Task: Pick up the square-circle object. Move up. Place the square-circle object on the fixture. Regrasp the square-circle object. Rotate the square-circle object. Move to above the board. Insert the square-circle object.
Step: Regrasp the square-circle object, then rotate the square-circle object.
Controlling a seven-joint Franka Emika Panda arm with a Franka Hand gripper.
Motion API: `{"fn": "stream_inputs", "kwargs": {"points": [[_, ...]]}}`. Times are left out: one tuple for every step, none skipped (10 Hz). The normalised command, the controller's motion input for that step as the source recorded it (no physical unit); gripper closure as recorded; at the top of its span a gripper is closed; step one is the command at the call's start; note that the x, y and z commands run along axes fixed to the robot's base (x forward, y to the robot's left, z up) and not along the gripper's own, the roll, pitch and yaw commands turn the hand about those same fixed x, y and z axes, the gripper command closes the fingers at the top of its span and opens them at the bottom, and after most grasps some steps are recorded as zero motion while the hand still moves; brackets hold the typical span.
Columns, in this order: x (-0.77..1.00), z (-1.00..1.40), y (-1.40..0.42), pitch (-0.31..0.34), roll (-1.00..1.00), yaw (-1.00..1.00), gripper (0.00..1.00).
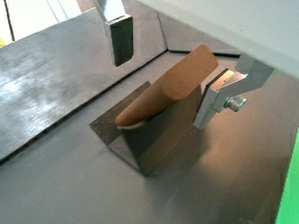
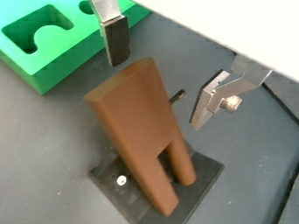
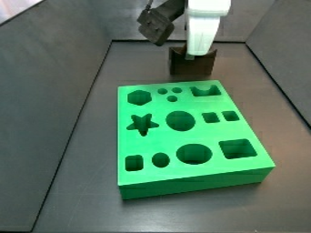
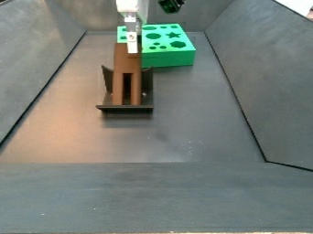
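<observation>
in a wrist view the square-circle object (image 1: 170,87) stands propped on the fixture (image 1: 146,140), its long axis tilted up off the floor, its rounded smooth brown end highest. the gripper (image 1: 170,61) hovers over that end with its jaws spread wide and the end between them; one finger (image 1: 121,39) is a flat silver plate with a dark pad, the opposite finger (image 1: 219,94) a silver plate with a bolt. the floor (image 1: 59,79) is dull dark grey metal with scuffs.

in a wrist view the square-circle object (image 2: 140,131) shows as a slim matte reddish-brown block, its split end down, two prongs resting on the fixture (image 2: 122,182), a dark plate with a small screw. the plain end leans upward toward the gripper (image 2: 163,66), whose fingers (image 2: 114,39) stand apart on either side and clear of it. a corner of the bright green board (image 2: 47,48) with curved cut-outs lies beyond.

in a side view the board (image 3: 188,136) fills the middle, a green slab with star, hexagon, circle, square and oval holes. behind it stands the dark fixture (image 3: 192,64) with the gripper (image 3: 198,45) over it; the object is hidden there.

in a side view the square-circle object (image 4: 124,62) rises nearly upright from the fixture (image 4: 126,96), with the gripper (image 4: 130,20) at its top and the board (image 4: 166,46) behind.
</observation>
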Motion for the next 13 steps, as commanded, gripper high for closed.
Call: {"fn": "stream_inputs", "kwargs": {"points": [[0.4,-0.01,-0.02,0.154,0.07,0.02,0.0],[0.34,-0.01,-0.02,0.158,0.07,0.02,0.0],[0.31,-0.01,-0.02,0.154,0.07,0.02,0.0],[0.23,-0.01,-0.02,0.155,0.07,0.02,0.0],[0.0,0.17,0.5,0.0,0.0,0.0,1.0],[-1.0,0.77,0.2,0.0,0.0,0.0,1.0],[-1.0,0.77,0.2,-0.006,-0.01,0.0,1.0],[-1.0,0.75,0.18,-0.01,-0.03,-0.01,1.0],[-1.0,0.73,0.16,-0.009,-0.07,-0.02,1.0],[-1.0,0.72,0.15,-0.005,-0.1,-0.03,1.0],[-1.0,0.7,0.15,-0.003,-0.12,-0.03,1.0],[-1.0,0.67,0.14,-0.008,-0.13,-0.04,1.0],[-1.0,0.64,0.13,-0.012,-0.13,-0.04,1.0]]}}
